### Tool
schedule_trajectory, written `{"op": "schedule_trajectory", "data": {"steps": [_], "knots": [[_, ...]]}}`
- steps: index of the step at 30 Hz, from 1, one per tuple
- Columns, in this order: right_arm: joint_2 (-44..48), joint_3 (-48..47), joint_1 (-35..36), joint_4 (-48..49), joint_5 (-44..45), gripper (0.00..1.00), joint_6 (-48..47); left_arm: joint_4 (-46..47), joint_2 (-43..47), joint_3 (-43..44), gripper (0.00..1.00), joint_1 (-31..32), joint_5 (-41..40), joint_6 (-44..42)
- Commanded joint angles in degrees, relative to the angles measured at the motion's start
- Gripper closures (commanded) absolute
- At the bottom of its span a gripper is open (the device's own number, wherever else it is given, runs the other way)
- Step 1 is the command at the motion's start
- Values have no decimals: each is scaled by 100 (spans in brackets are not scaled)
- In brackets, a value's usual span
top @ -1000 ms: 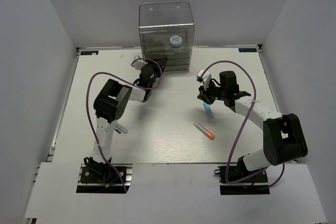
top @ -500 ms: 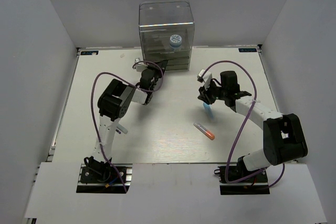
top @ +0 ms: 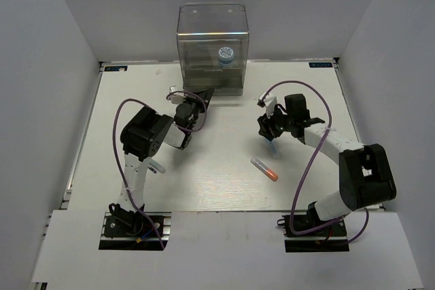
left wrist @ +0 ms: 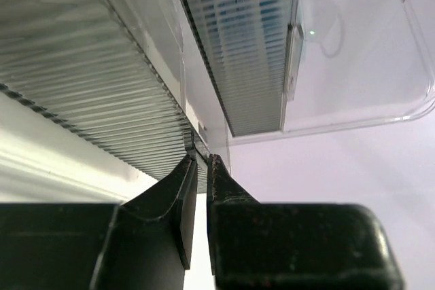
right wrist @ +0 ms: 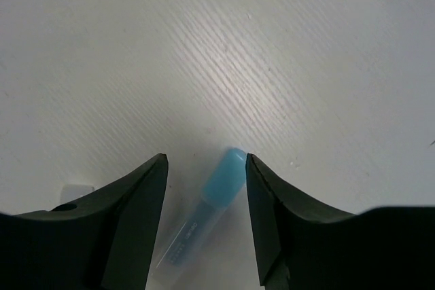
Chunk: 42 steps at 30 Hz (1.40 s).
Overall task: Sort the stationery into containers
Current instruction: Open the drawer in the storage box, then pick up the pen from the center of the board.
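The containers are one tall clear cabinet (top: 212,39) with shallow drawers at the back of the table. A blue-and-white roll (top: 225,53) sits inside it. My left gripper (top: 200,98) is at the drawer stack, and the left wrist view shows it (left wrist: 202,159) shut on a thin clear drawer tab (left wrist: 197,142). My right gripper (top: 269,129) stands open over the light-blue-ended tube (right wrist: 219,191), which lies on the table between the fingers (right wrist: 206,162), close to the right one. An orange-capped tube (top: 265,170) lies nearer the front. A thin pen (top: 156,166) lies by the left arm.
The ribbed drawer fronts (left wrist: 95,93) take up the upper left and middle of the left wrist view. White walls enclose the table (top: 217,188) on the left, right and back. Purple cables loop above both arms.
My left gripper has shut on the drawer tab and drawn back a little from the cabinet. My right gripper's jaws have spread wider around the light-blue-ended tube.
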State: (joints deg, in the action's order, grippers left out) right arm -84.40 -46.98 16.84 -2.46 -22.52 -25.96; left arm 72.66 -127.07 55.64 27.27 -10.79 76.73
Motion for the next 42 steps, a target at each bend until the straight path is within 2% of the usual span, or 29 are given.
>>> {"op": "schedule_trajectory", "data": {"steps": [1, 11, 12, 13, 15, 16, 18, 22, 23, 27, 28, 31, 38, 42], "knots": [[-234, -118, -32, -473, 450, 45, 257, -130, 437, -281, 100, 7, 94, -254], [-849, -382, -14, -1072, 1057, 48, 363, -595, 990, -738, 100, 7, 200, -492], [-937, -399, -14, -1133, 1144, 49, 372, -595, 991, -791, 96, 7, 200, -492], [-990, -426, -23, -1204, 1162, 49, 381, -595, 991, -791, 84, 7, 200, -492], [-1069, -479, -23, -1283, 1180, 50, 424, -595, 991, -791, 77, 7, 200, -492], [-1087, -496, -6, -1336, 1189, 50, 425, -648, 1043, -791, 67, 7, 252, -492], [-1105, -514, -5, -1354, 1215, 50, 433, -700, 1043, -791, 64, 7, 252, -554], [-1131, -523, -23, -1432, 1242, 52, 398, -701, 1158, -844, 45, 7, 305, -659], [-1157, -540, -14, -1459, 1224, 54, 372, -753, 1219, -844, 42, 7, 305, -711], [-1140, -435, -14, -1503, 961, 76, 223, -815, 1473, -1072, 31, 7, 358, -878], [-1105, -409, -5, -1486, 804, 86, 179, -815, 1639, -1168, 30, 7, 410, -879], [-1087, -478, -14, -1547, 539, 100, -137, -955, 1921, -1458, 28, 7, 411, -1037], [-903, -1084, 21, -1652, -252, 100, -998, -1263, 2879, -2381, 26, 7, 463, -1327], [-955, -1734, 56, -1556, -560, 100, -1411, -1473, 3635, -3075, 26, 7, 463, -1459]]}}
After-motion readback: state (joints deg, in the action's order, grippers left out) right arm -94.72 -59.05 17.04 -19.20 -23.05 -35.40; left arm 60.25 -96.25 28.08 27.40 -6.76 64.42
